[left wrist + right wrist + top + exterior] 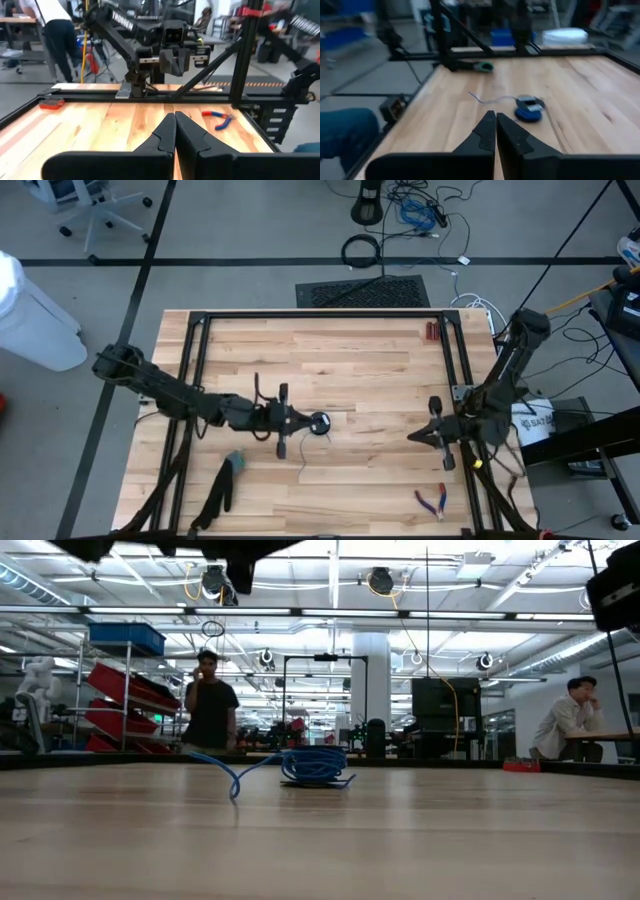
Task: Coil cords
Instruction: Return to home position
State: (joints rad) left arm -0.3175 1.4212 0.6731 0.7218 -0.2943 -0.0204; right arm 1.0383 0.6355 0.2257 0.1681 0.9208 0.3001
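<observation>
Coiled cord (pixel 320 423) beside left gripper (pixel 303 421)

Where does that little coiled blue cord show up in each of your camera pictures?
High view: the coiled cord is a small dark disc near the middle of the table.
Low view: blue loops at centre.
Left wrist view: not in it.
Right wrist view: right of centre.
Shared landmark: the green-ended object, also in the right wrist view.

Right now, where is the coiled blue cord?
In the high view the coiled blue cord lies near the middle of the table, just off the left gripper.
</observation>
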